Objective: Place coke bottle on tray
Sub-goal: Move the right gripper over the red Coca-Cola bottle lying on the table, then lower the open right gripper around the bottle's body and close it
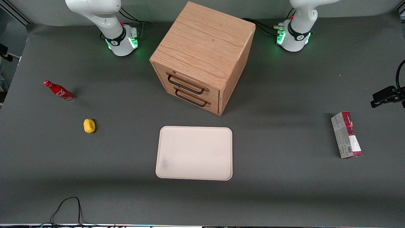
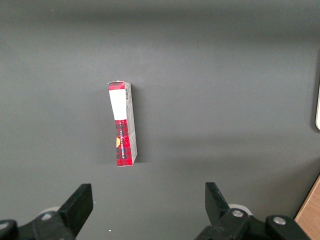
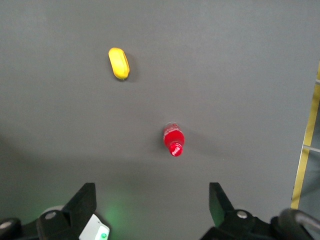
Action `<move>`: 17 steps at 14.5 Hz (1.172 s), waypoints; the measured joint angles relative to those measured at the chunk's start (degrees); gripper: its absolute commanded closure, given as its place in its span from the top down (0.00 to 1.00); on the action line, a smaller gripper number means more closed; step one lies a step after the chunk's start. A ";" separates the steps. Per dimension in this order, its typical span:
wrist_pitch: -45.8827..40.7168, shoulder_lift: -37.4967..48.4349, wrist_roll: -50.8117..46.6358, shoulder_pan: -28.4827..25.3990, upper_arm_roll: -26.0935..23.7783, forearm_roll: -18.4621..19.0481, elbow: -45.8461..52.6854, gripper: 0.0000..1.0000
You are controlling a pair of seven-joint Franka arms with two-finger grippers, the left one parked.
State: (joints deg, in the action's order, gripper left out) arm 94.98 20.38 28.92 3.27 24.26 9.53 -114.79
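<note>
1. High above the table, the gripper (image 3: 152, 207) hung with its fingers (image 3: 82, 202) spread wide, holding and touching nothing.
2. Below it stood the coke bottle (image 3: 173, 141), upright on the grey table (image 1: 284, 190), its red cap facing the wrist camera.
3. Only the right wrist view showed the gripper; the front view showed just the arm's base.
4. From the front, the coke bottle (image 1: 59, 91) stood toward the working arm's end, with a yellow object (image 1: 89, 125) nearer the camera.
5. Well apart, the tray (image 1: 194, 153) lay bare in front of the wooden drawer cabinet (image 1: 202, 57).
6. Bare mat surrounded the bottle, separating it from the tray.
7. The carton (image 1: 346, 135) lay toward the parked arm's end.
</note>
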 measured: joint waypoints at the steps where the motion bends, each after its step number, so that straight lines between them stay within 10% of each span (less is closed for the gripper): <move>1: 0.14 0.05 0.78 0.01 0.97 0.03 -0.27 1.00; 17: 24.65 -2.32 1.43 -0.08 7.14 1.08 -20.86 1.00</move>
State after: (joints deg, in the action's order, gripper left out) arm 119.63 18.06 30.35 3.19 31.40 10.62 -135.65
